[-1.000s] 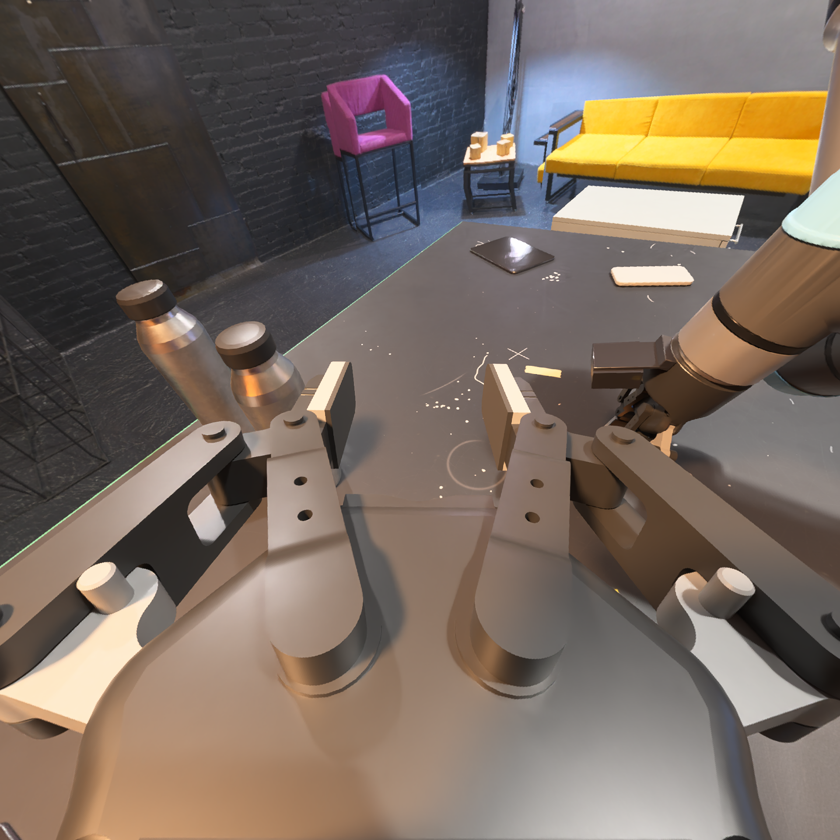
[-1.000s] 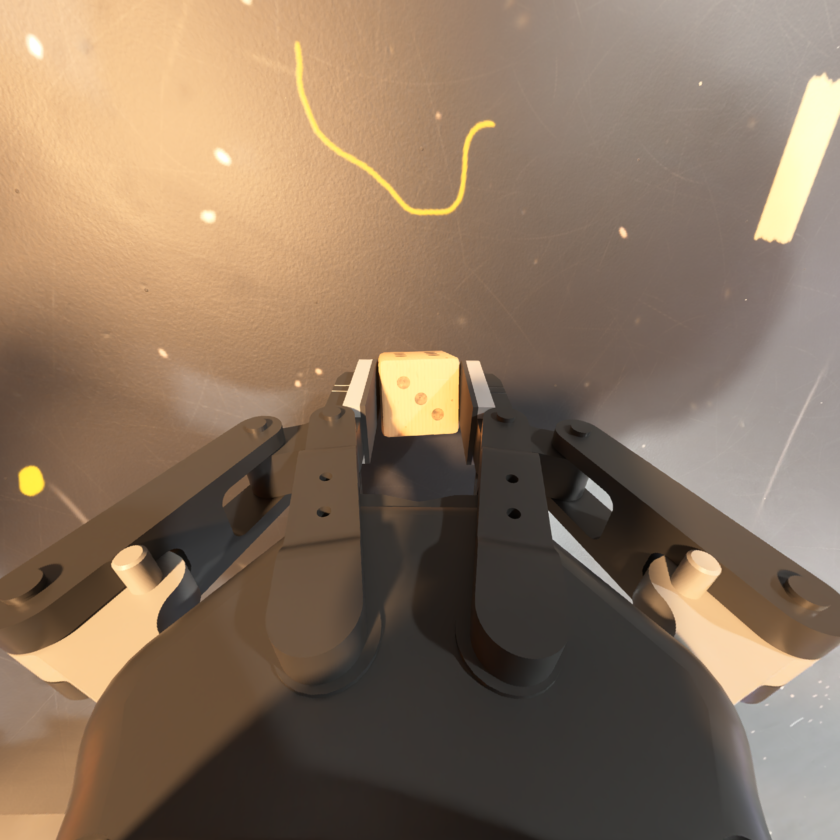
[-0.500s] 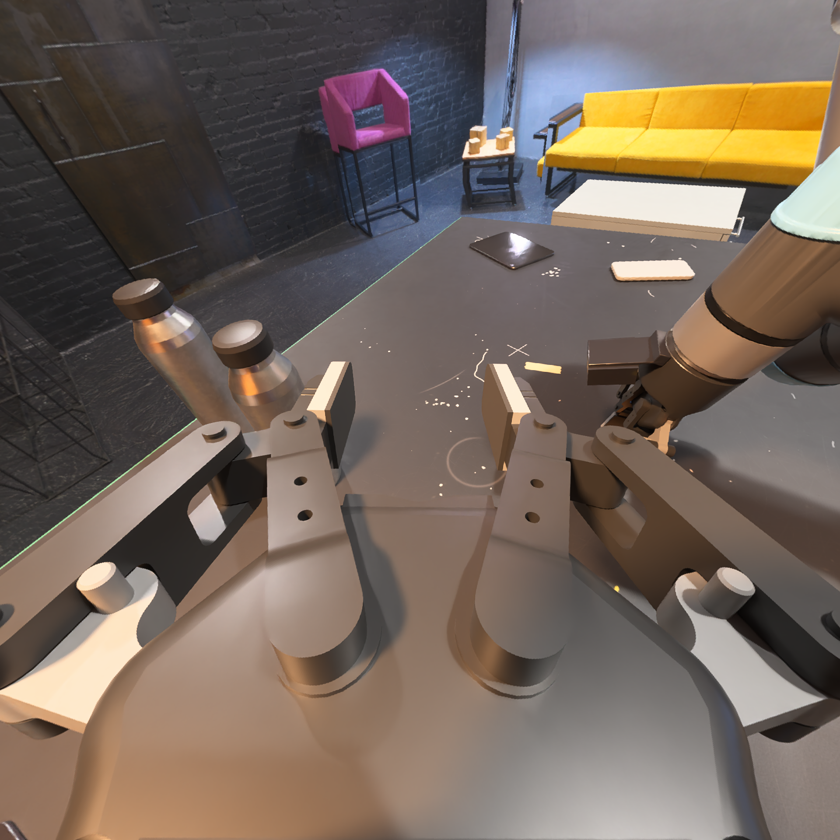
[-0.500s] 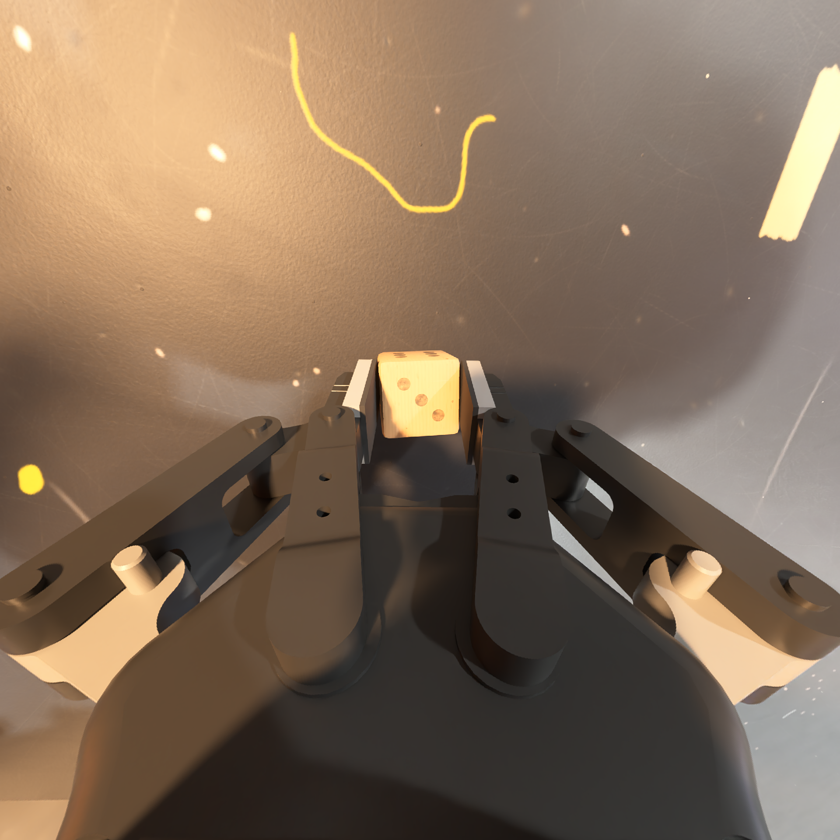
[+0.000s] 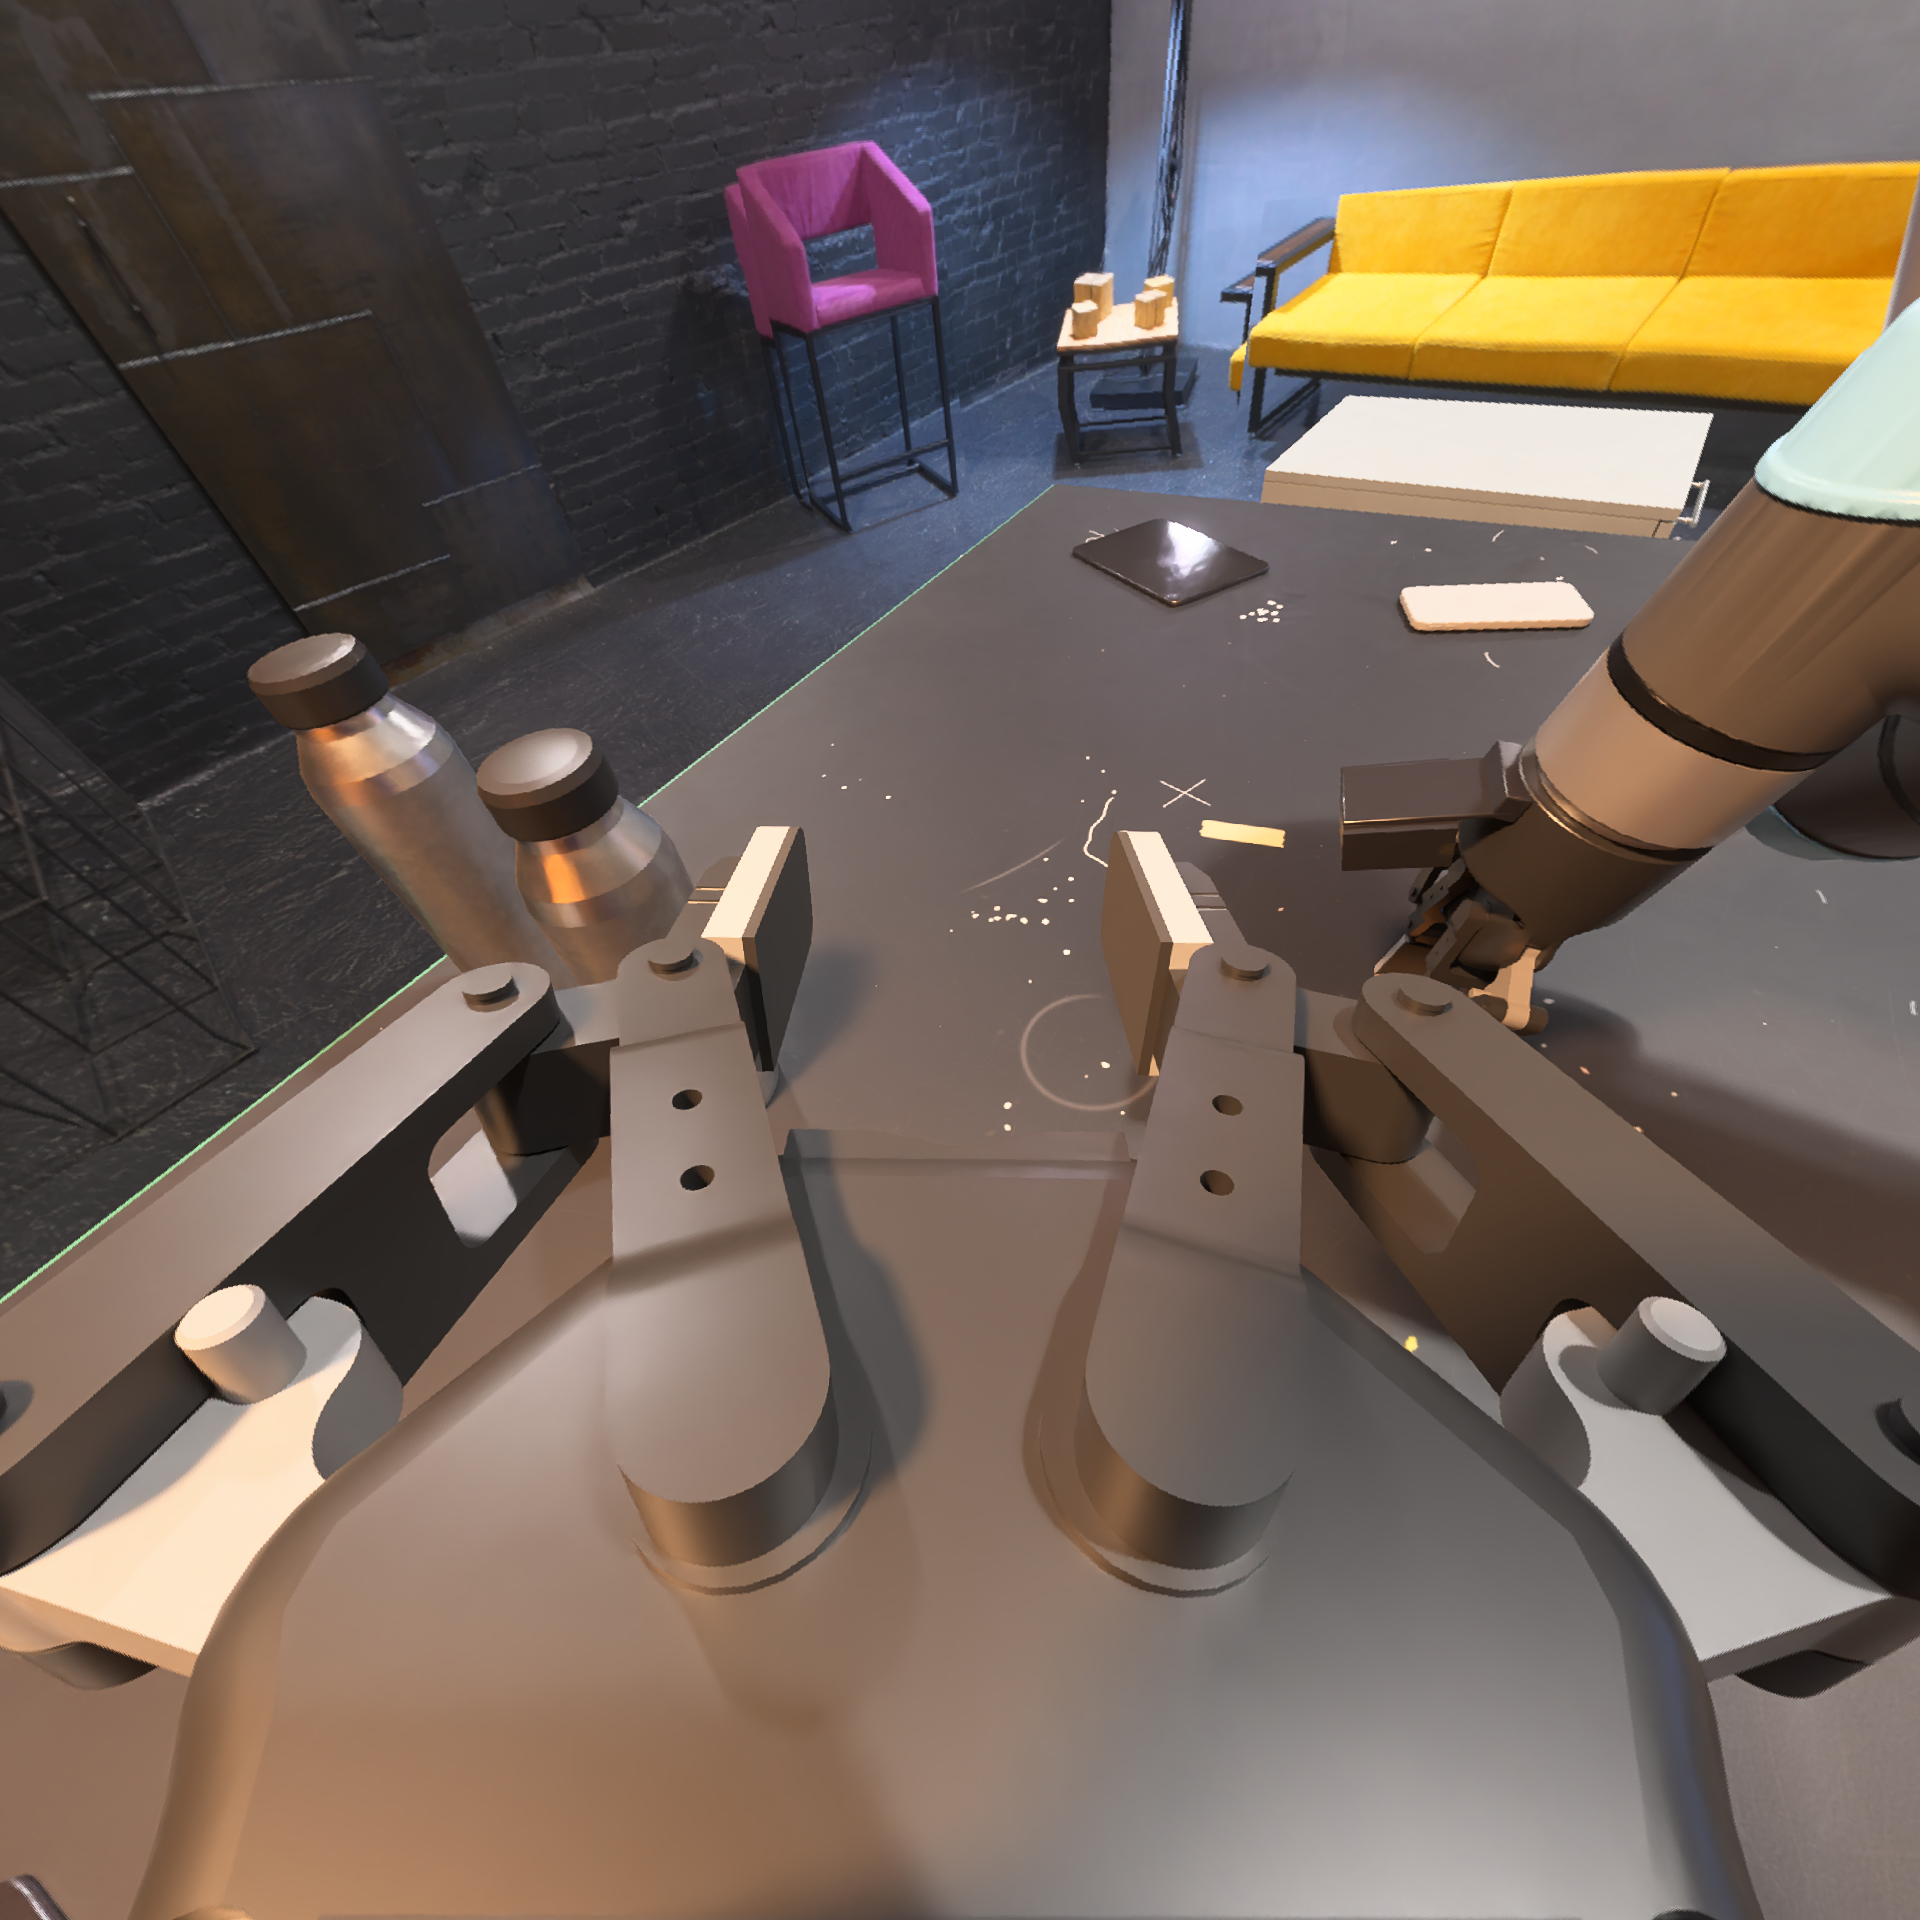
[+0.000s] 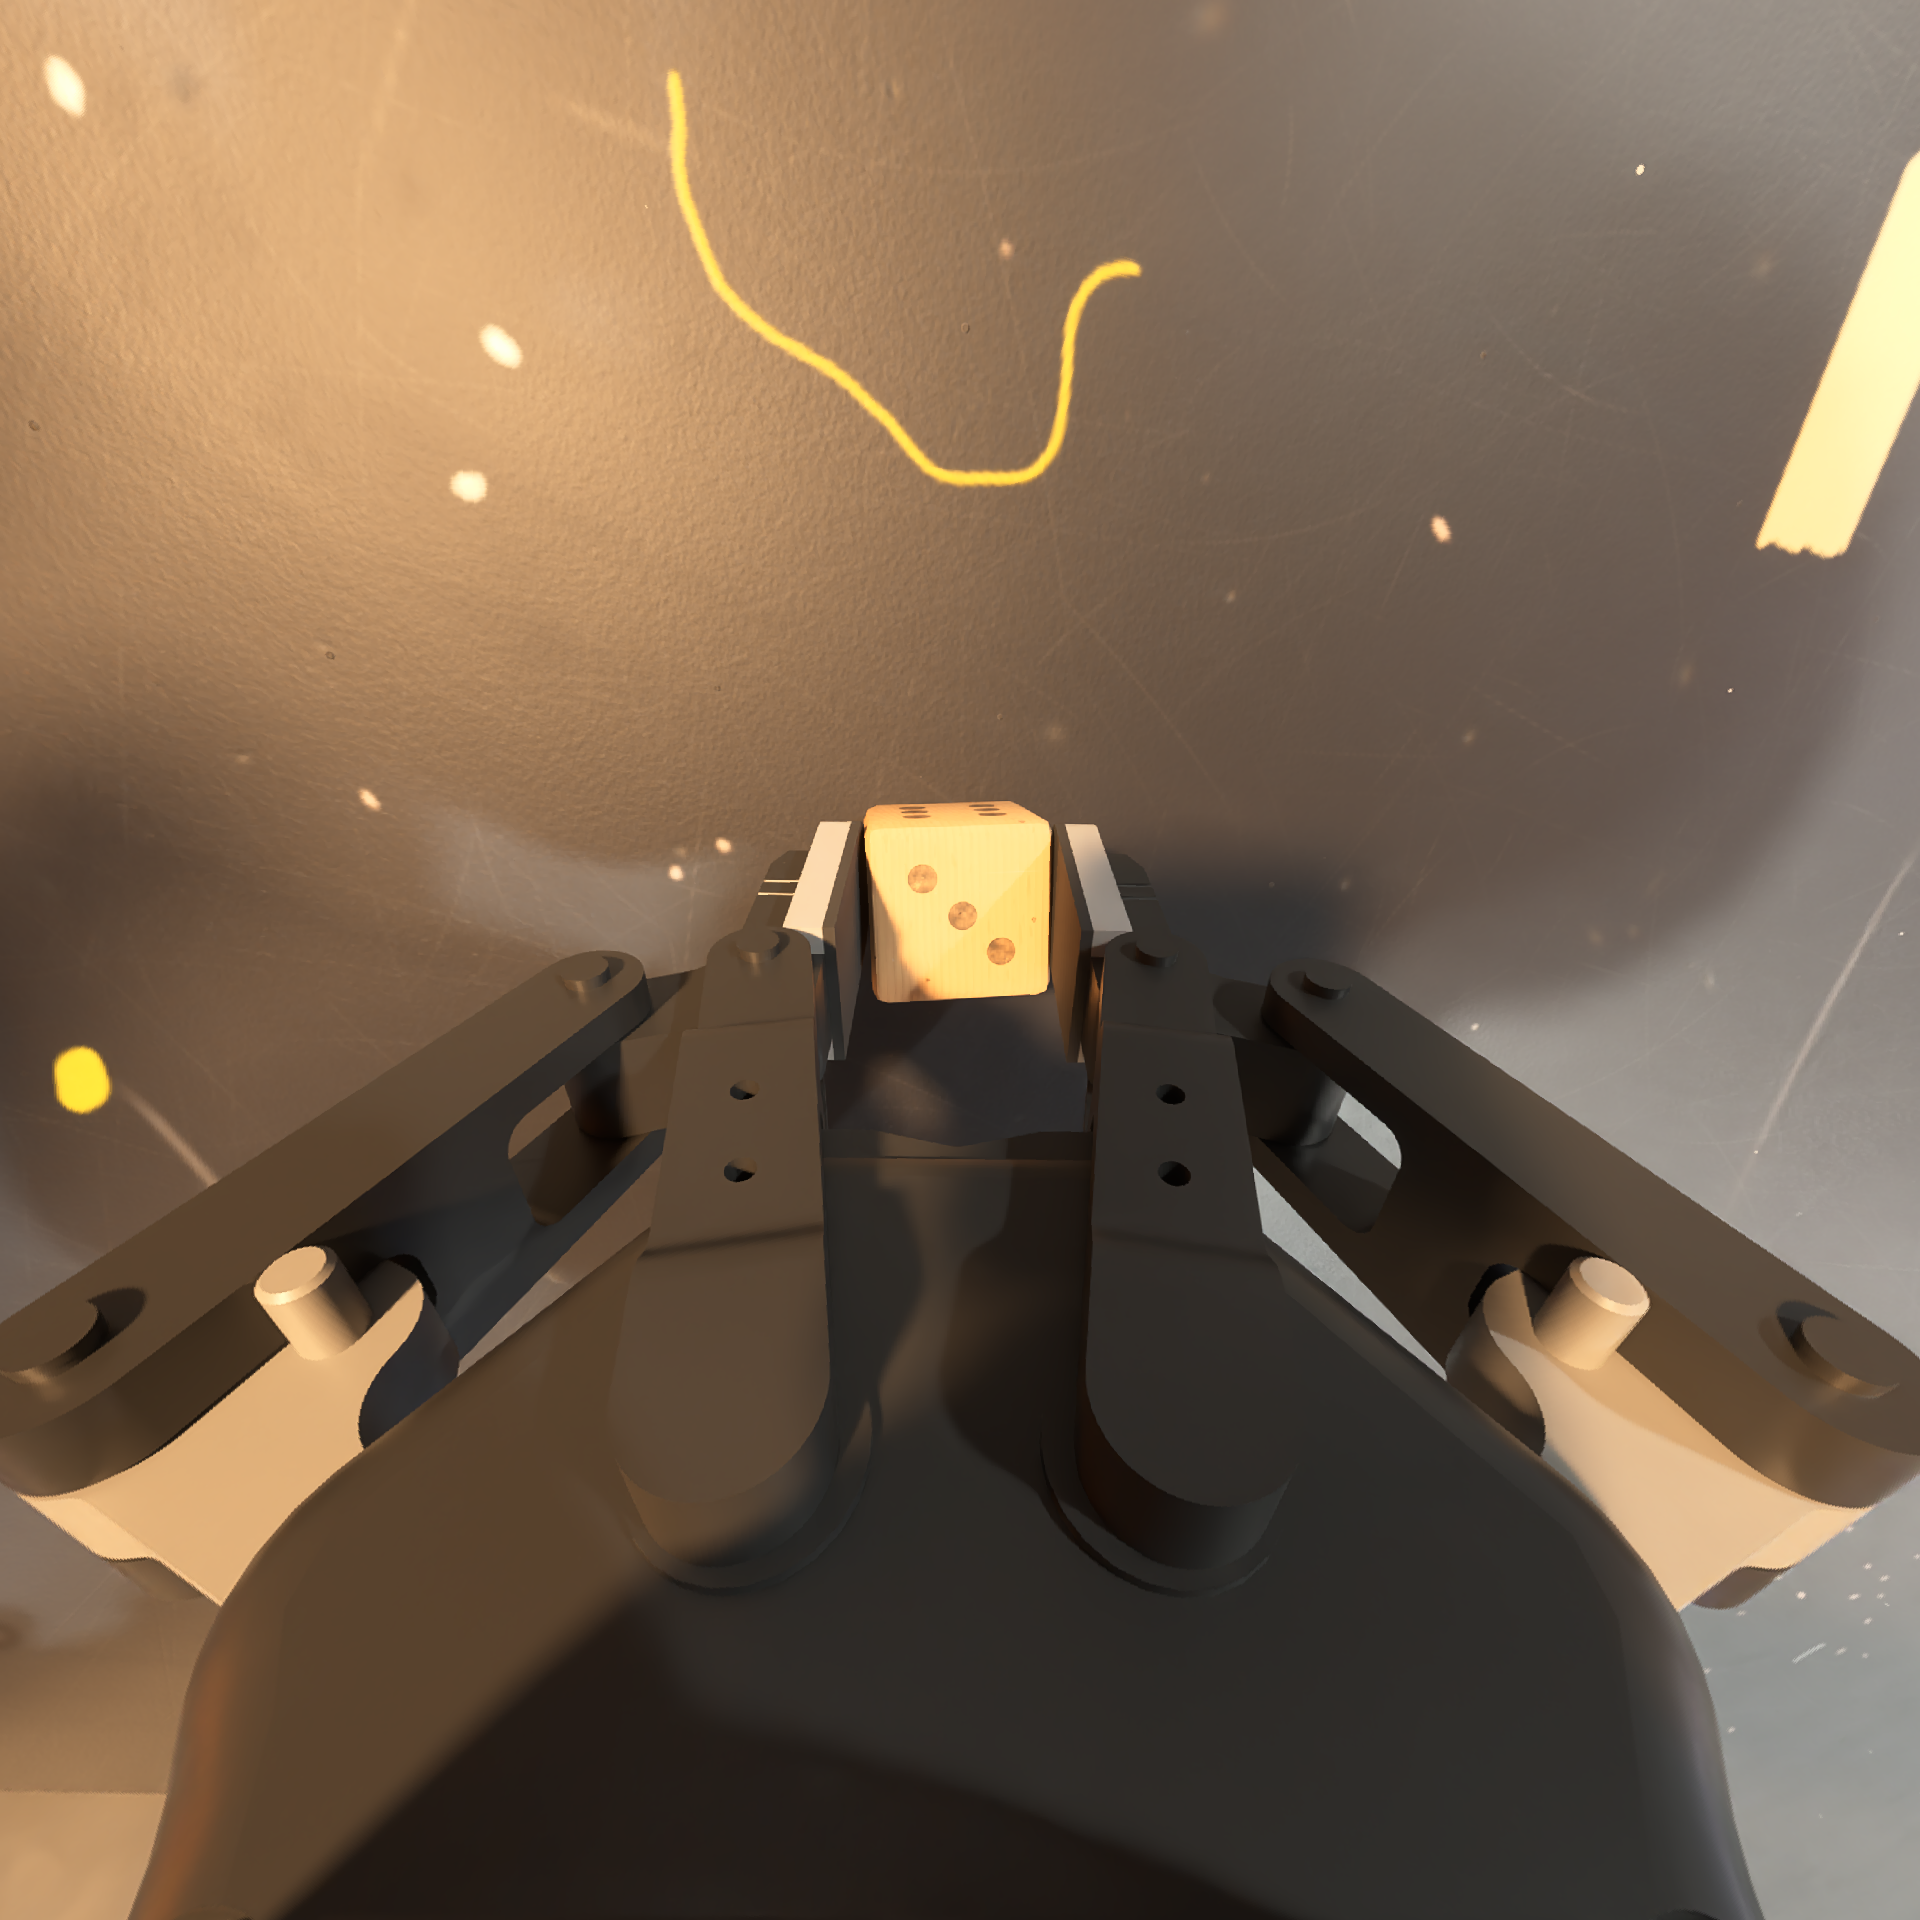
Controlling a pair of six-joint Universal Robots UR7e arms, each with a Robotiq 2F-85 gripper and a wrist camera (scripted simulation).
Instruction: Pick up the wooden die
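Note:
The wooden die [image 6: 956,904] is a pale cube with dark pips, held between the pads of my right gripper [image 6: 956,888], which is shut on it just over the dark grey table [image 6: 1351,675]. In the left wrist view, the right gripper [image 5: 1475,961] points down at the table on the right, and the die is hidden by its fingers. My left gripper [image 5: 951,904] is open and empty, low over the table, left of the right arm.
Two metal bottles [image 5: 384,790] [image 5: 582,842] stand by the table's left edge, close to my left finger. A black square tile [image 5: 1169,561] and a white flat slab [image 5: 1496,606] lie at the far end. A pale tape strip [image 5: 1242,833] lies mid-table.
Almost nothing. The right gripper stays shut on the die. The scene in the left wrist view has slid slightly upward.

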